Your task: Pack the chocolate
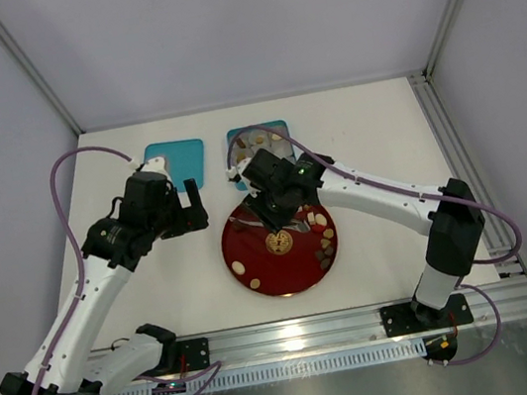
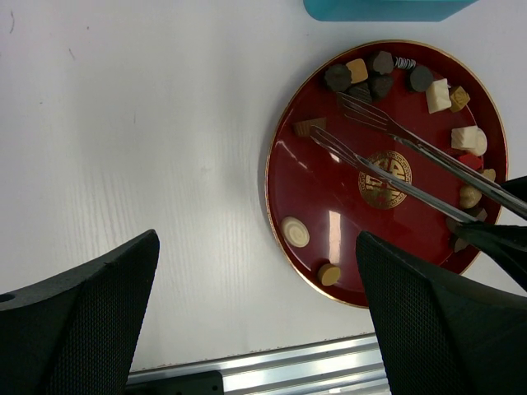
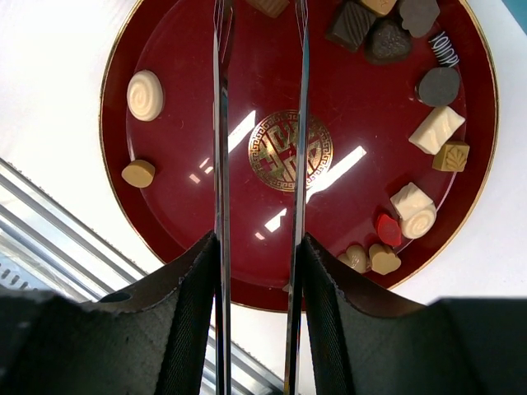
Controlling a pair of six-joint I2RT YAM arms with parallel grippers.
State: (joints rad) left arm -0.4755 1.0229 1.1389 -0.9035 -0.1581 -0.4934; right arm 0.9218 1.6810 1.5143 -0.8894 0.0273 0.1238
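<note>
— Pale grey walls (image 1: 216, 25) box in a white table (image 1: 375, 140), with an aluminium rail (image 1: 295, 333) along its near edge. What holds what?
— A round red plate (image 1: 253, 259) with a gold emblem carries the chocolate pieces (image 3: 146, 95): dark, tan and cream. Most crowd one side of the rim, and two sit apart on the other.
— And the far side?
— Two teal trays. The right tray (image 1: 277, 125) has several pale pieces in it; the left tray (image 1: 187, 154) I cannot read.
— Grippers?
— The right gripper (image 3: 259, 243) clasps metal tongs (image 3: 221, 164), their tips apart above the plate. The left gripper (image 2: 257, 239) hangs spread wide over the table beside the plate, holding nothing.
</note>
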